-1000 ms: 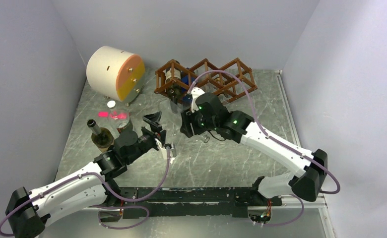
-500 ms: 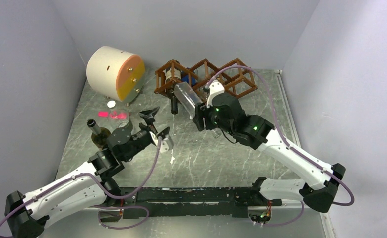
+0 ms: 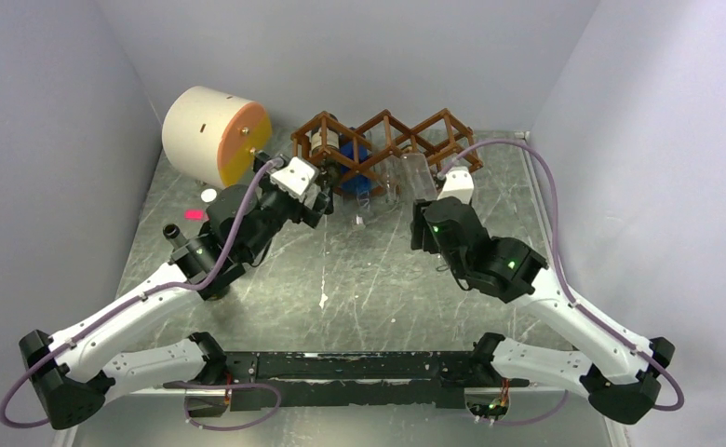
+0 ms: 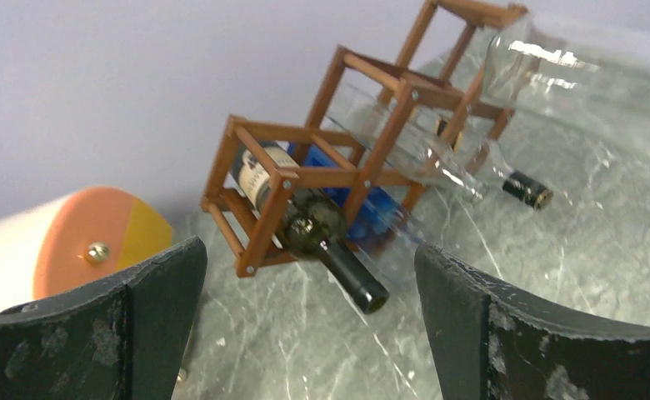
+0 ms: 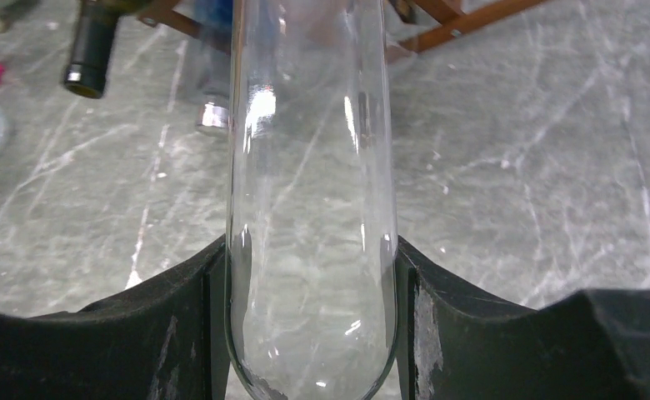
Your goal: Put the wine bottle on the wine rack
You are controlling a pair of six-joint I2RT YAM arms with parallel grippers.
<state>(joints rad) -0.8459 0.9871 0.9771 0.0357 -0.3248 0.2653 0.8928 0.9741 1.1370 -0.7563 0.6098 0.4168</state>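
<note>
Between the fingers of the right gripper [image 5: 312, 258] sits the neck end of the clear glass wine bottle [image 5: 313, 150], pinched from both sides, with its body running straight away from the wrist toward the wine rack [image 4: 380, 150]. From above, the bottle's far end reaches the front of the rack's right-hand part; whether the base is inside a cell cannot be told.

To the other side, the left gripper [image 4: 309, 258] is spread wide with nothing between its fingers, and it faces the rack's left end from just in front. A dark wine bottle [image 4: 313, 229] lies in the left cell, its neck sticking out toward that gripper. A blue item [image 4: 376, 204] shows just behind it. A second clear bottle [image 4: 438, 158] with a dark cap lies through the middle cell, its neck sloping down to the grey marbled table [image 3: 369, 279]. Left of the rack lies a cream-and-orange cylinder [image 3: 215, 135] on its side
</note>
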